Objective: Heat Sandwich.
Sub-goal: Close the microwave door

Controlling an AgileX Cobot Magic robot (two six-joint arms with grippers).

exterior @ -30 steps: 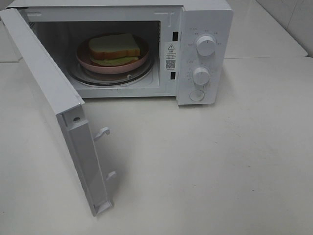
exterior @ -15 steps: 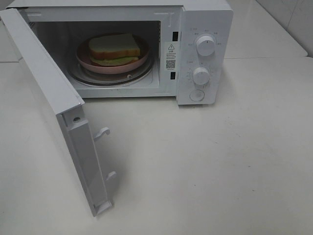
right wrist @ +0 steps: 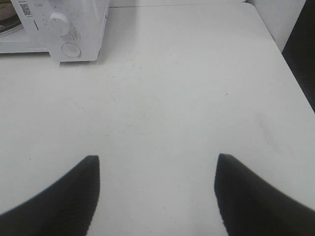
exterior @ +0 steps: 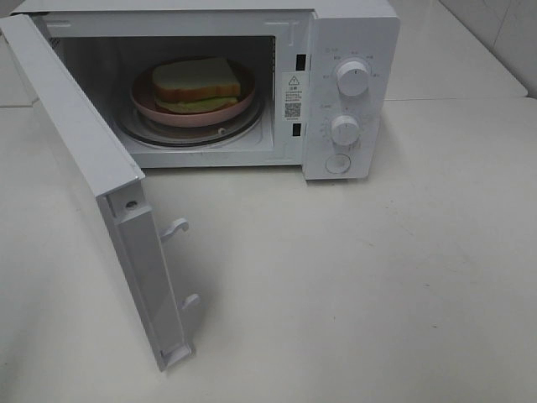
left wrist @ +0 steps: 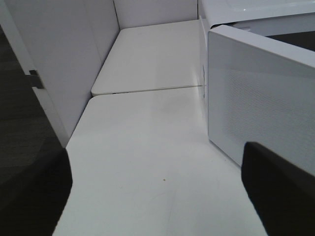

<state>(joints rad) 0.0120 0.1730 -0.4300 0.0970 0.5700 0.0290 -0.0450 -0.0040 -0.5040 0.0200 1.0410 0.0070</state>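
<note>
White table (exterior: 377, 277) holds an open microwave (exterior: 352, 34). Inside, the sandwich (exterior: 197, 82) lies flat on a pink plate (exterior: 168, 115). It has white bread, brown crust and green filling, with its long side across the doorway. Left hand (left wrist: 156, 167) and right hand (right wrist: 157, 162) are spread, empty.

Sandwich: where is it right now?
High view, upper left: the sandwich lies on the pink plate on the turntable inside the microwave, whose door stands open.

Microwave (exterior: 348, 38) top cropped; warning label (exterior: 293, 94) print illegible; plate (exterior: 195, 118) partly behind sandwich (exterior: 197, 80).
</note>
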